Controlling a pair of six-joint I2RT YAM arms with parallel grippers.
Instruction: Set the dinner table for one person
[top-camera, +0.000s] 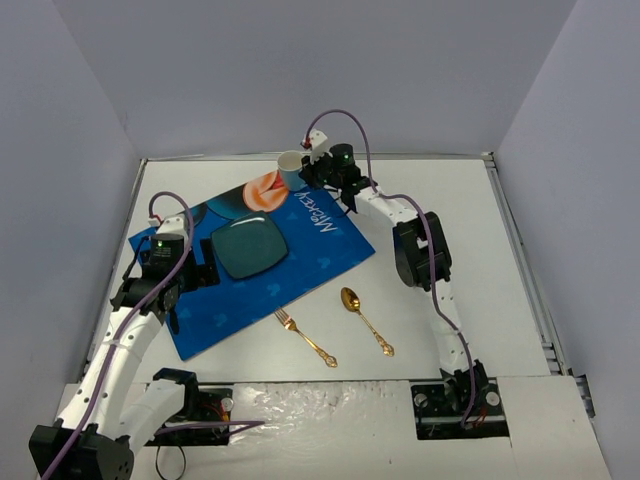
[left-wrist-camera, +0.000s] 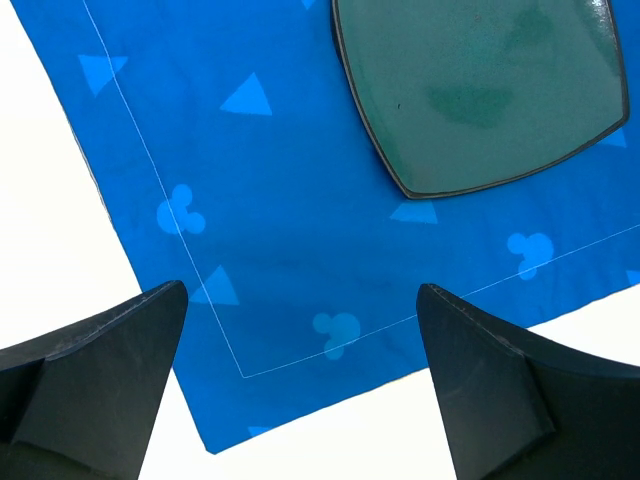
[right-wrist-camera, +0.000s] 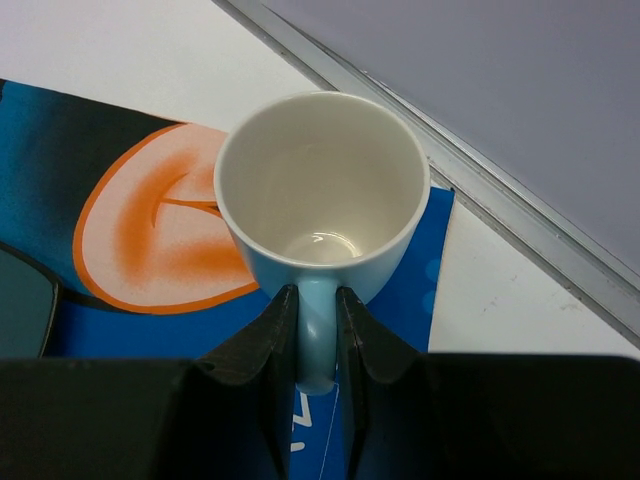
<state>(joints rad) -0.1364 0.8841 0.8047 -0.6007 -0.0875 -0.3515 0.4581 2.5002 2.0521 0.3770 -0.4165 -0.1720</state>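
Right gripper (right-wrist-camera: 313, 300): fingers pressed together on the handle of a mug (right-wrist-camera: 320, 190), one finger on each side. The mug is upright, pale blue outside and white inside. It is over the far corner of the placemat (top-camera: 300, 265), beside an orange print on the mat. Cannot tell whether its base rests on the mat or hangs just above it.

Left gripper (left-wrist-camera: 300, 330): fingers spread wide, gripping nothing, hovering over the left end of the placemat near its corner. A dark teal square plate (left-wrist-camera: 480, 90) lies on the placemat just past the spread fingers, apart from them.

The placemat is blue with a mouse-head and triangle print. It lies askew on the dinner table (top-camera: 470, 230), whose white top shows on every side of it, widest to its right.

A gold fork (top-camera: 305, 338) and a gold spoon (top-camera: 365, 320) lie on bare table just off the placemat's near edge. The spoon is right of the fork and apart from it.
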